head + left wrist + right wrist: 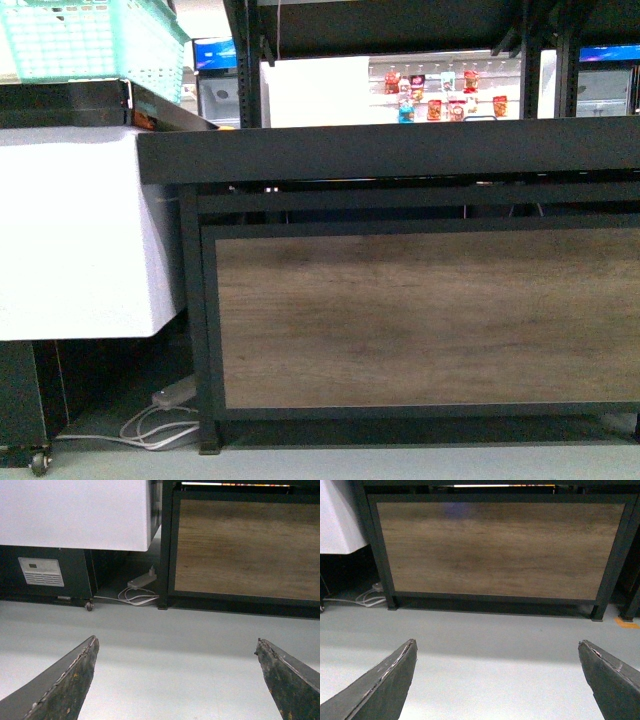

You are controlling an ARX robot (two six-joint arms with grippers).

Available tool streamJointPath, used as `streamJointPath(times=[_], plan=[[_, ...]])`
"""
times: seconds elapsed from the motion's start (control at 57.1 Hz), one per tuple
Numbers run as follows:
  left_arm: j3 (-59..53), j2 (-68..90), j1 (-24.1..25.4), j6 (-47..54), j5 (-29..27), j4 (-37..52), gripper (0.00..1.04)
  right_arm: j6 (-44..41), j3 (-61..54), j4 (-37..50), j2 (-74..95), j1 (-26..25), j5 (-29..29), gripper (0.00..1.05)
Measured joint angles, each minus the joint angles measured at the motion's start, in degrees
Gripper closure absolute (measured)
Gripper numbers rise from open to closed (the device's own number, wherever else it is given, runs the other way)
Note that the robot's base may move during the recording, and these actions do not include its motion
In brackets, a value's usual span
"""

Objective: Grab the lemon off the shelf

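Left arm's fingers (65, 685): they are standing wide apart and holding nothing. Only grey floor (175, 625) is showing between them.
Right arm's fingers (610, 675): these too are spreading wide and gripping nothing, hanging low over the same floor.
Why they are held so: both arms are probably sitting in a low, ready pose with the fingers parted in advance, so either one can close round a fruit without a separate opening move.
What they are facing: the right wrist camera is looking squarely at the wood-grain panel (495, 545). The left one is looking at the panel's near corner and at a white cabinet (75, 515) just beside it.
Shelf (400, 150): its black tray edge is running across the front view above the panel. It is showing edge-on, so its top surface is lying hidden.
Lemon: it is not appearing in any view. It is presumably lying up on the tray, above where the cameras are looking.
Step in hand: the reach is not yet beginning — an arm is going to need to rise well above the tray edge before the fruit can be found.
Surroundings: a power strip and white cable (140, 585) are lying on the floor in the gap between cabinet and shelf. A teal basket (90, 40) is sitting above the cabinet.
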Motion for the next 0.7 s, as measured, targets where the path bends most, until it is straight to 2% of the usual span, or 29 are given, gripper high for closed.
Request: streamJointPath(times=[0.7], plan=[[0.0,0.0,0.0,0.0,-0.02,0.0,0.08,-0.02,0.0,0.0,0.0,0.0,0.0,0.07]])
